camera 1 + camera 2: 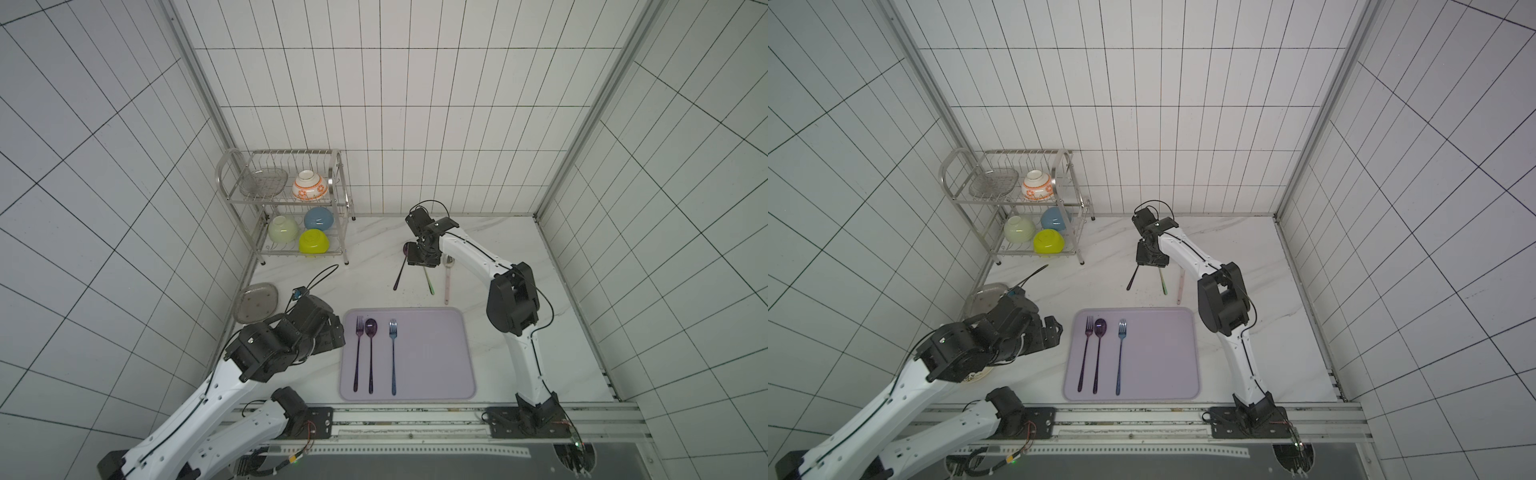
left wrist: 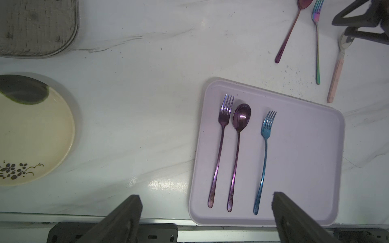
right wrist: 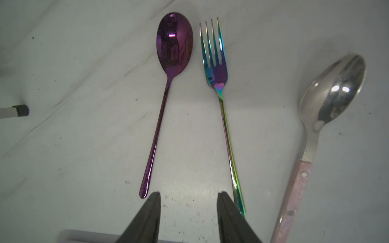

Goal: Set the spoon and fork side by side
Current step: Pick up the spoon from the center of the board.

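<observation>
Right pincer (image 3: 188,194) apart, empty, over spoon (image 3: 174,42) and fork (image 3: 214,69); left pincer (image 2: 205,196) apart.
Risk: jaw clips fork handle, skewing it.

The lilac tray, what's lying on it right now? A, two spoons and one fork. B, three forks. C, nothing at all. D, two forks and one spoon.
D: the tray holds a purple fork, a purple spoon right beside it, and a blue fork set a little apart.
</observation>
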`<act>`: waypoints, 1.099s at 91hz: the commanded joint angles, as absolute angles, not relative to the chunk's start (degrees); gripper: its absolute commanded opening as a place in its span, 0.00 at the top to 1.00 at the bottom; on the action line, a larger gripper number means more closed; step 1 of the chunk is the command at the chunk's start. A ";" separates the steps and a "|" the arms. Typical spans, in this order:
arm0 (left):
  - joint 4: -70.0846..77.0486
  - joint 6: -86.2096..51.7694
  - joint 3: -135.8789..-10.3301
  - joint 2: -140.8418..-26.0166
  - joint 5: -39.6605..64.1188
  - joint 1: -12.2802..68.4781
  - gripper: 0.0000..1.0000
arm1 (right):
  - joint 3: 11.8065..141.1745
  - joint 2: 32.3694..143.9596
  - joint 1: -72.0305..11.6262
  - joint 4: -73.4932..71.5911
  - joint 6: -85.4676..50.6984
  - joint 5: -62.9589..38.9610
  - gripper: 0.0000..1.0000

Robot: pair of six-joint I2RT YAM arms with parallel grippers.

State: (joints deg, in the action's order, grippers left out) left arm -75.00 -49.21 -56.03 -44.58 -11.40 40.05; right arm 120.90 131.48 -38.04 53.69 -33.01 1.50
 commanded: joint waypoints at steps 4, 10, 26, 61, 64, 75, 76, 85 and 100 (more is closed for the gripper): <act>-73.75 -48.12 -56.52 -42.81 -10.13 39.91 0.02 | 129.57 139.32 -38.14 55.90 -32.12 1.91 0.53; -74.03 -48.37 -56.37 -41.99 -10.27 39.91 0.02 | 132.15 142.30 -38.14 55.91 -32.25 1.48 0.53; -75.71 -49.40 -56.25 -39.66 -11.62 39.90 0.02 | 135.86 147.71 -38.36 55.90 -31.94 0.75 0.56; -77.95 -49.92 -55.48 -34.52 -15.03 39.98 0.02 | 136.41 151.85 -39.95 61.39 -25.90 1.35 0.64; -77.88 -49.85 -55.46 -34.40 -15.03 39.92 0.02 | 136.55 152.24 -39.96 62.67 -25.21 1.13 0.66; -77.92 -49.37 -55.37 -33.87 -15.21 39.95 0.02 | 136.95 153.27 -39.86 68.26 -22.22 1.84 0.72; -77.89 -49.29 -55.37 -33.81 -15.25 39.93 0.02 | 136.85 153.23 -39.84 68.84 -22.01 1.97 0.73; -77.89 -48.67 -55.37 -33.59 -15.46 39.98 0.02 | 133.37 151.18 -39.30 70.62 -20.16 2.78 0.75; -77.92 -48.16 -55.18 -33.16 -15.64 39.95 0.02 | 130.79 148.35 -37.89 70.53 -16.51 -3.06 0.75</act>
State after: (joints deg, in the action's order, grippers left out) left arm -77.49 -49.36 -55.96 -33.87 -14.52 40.05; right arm 133.78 146.32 -38.87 62.54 -20.21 1.74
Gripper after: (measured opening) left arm 0.980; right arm 0.245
